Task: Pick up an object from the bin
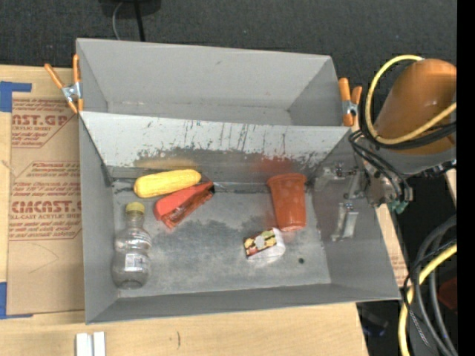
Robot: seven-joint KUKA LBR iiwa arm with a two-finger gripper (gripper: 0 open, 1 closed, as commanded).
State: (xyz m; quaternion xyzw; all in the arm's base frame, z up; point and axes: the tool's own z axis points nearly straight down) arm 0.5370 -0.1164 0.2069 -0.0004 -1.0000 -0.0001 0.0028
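My gripper [344, 222] hangs over the bin's right slope, just right of an orange-red plastic cup [288, 201] lying on the floor near the back wall. A small white packet with red and yellow print [265, 245] lies in front of the cup, to the gripper's lower left. The view shows nothing held in the gripper.
Further left lie a red stapler [183, 202], a yellow corn-shaped toy [167, 182] against the back wall, and a clear plastic bottle with a yellowish cap [132, 247] in the front left corner. The arm with its orange cover and yellow cables stands over the right rim.
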